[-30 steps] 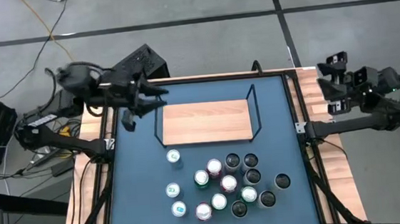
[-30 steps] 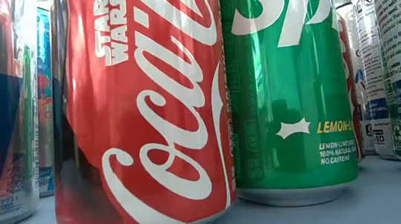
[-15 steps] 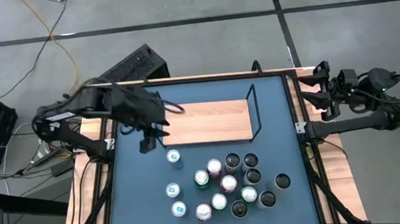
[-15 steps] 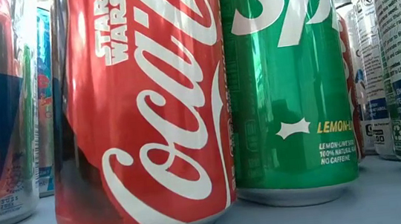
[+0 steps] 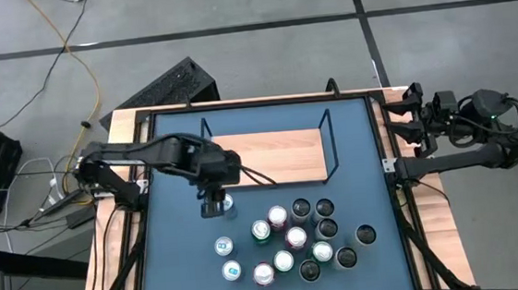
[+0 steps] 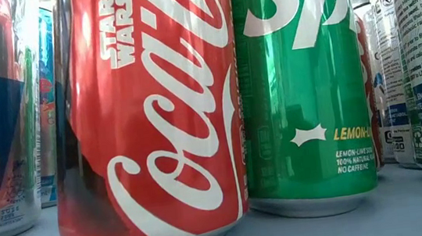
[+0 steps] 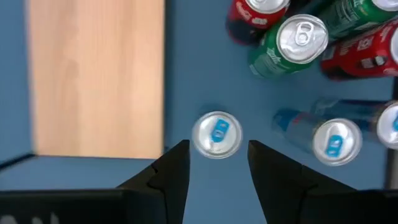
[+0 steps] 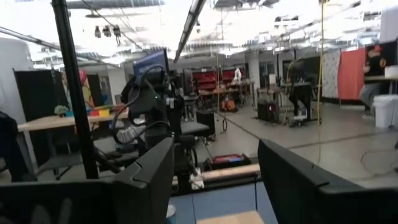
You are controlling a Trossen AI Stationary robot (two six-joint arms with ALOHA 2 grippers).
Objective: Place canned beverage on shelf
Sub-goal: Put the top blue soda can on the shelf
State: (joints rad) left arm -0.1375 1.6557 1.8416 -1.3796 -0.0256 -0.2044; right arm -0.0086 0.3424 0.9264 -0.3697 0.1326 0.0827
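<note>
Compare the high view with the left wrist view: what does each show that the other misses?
Only the high view shows the whole shelf with its black rails, the right gripper waiting off the table's right edge, and the full can cluster.

Only the left wrist view shows the left gripper with its fingers open, apart on either side of the blue-tabbed can.

Both show that can standing alone near the shelf's wooden board, and the blue tabletop.

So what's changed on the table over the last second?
The left end effector swung from the table's far-left corner, past the shelf's left end, to hover open above the lone slim can. It holds nothing yet. The right arm shifted slightly at the table's edge. Cans and shelf stayed put.
</note>
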